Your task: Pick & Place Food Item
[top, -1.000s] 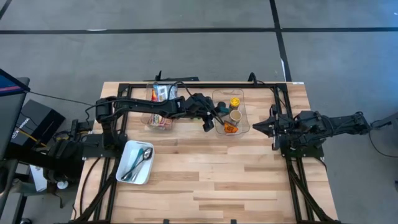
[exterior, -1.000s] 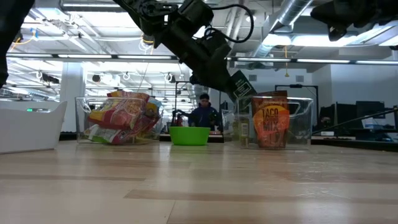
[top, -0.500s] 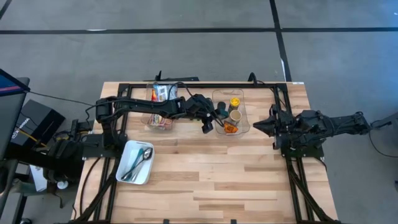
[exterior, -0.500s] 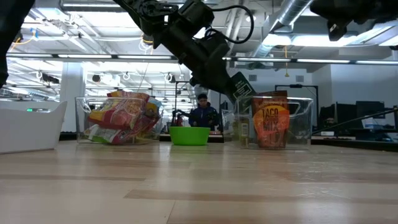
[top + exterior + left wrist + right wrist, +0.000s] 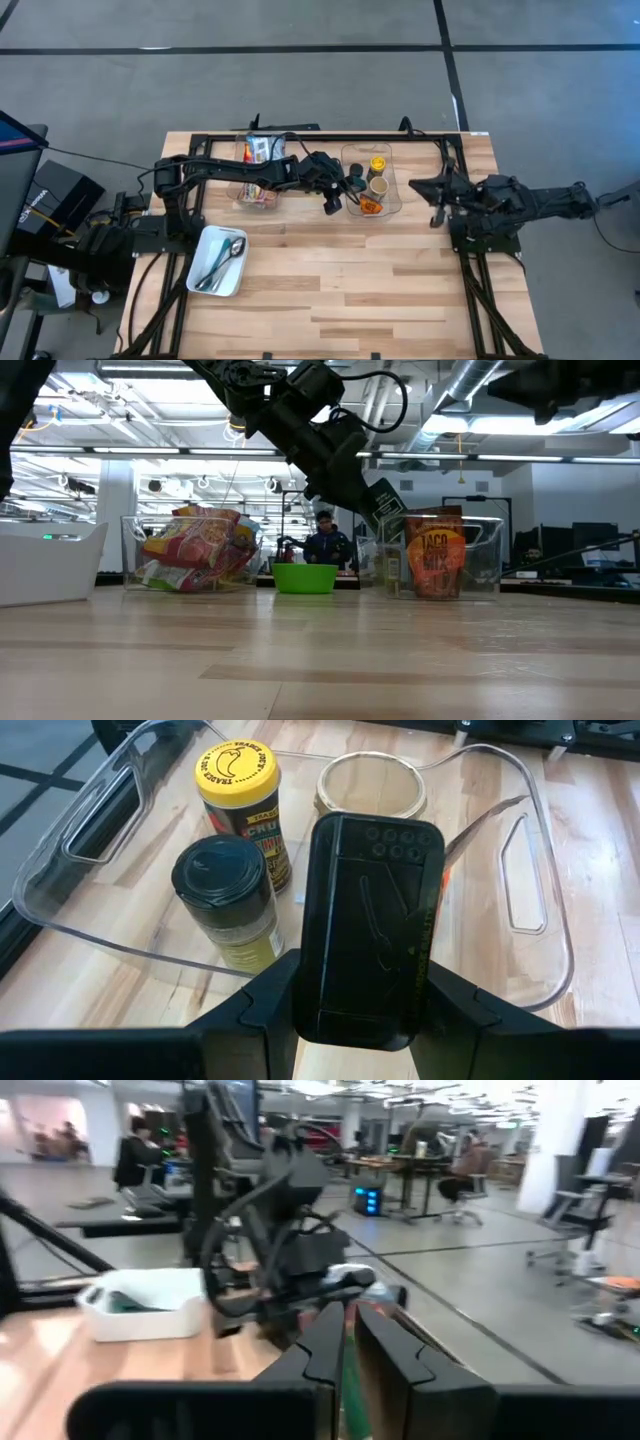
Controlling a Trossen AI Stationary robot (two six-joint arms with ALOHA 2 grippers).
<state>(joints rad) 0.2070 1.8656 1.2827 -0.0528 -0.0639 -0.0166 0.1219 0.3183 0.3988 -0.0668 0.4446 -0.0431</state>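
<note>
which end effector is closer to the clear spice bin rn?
Left. The left end effector sits at the clear spice bin edge, gripping a black container. The right end effector hangs apart, off its other side.

Black flat-sided container (image 5: 368,930): embossed lid face with small round marks, clamped between jaws of left gripper (image 5: 333,199), held aloft above edge of clear bin (image 5: 90,920). In low view same item (image 5: 384,498) hangs tilted, clear of counter (image 5: 340,270), beside taco-mix packet (image 5: 434,555). Yellow-lid spice jar (image 5: 240,808) and dark-lid jar (image 5: 224,895) upright inside bin.
</note>
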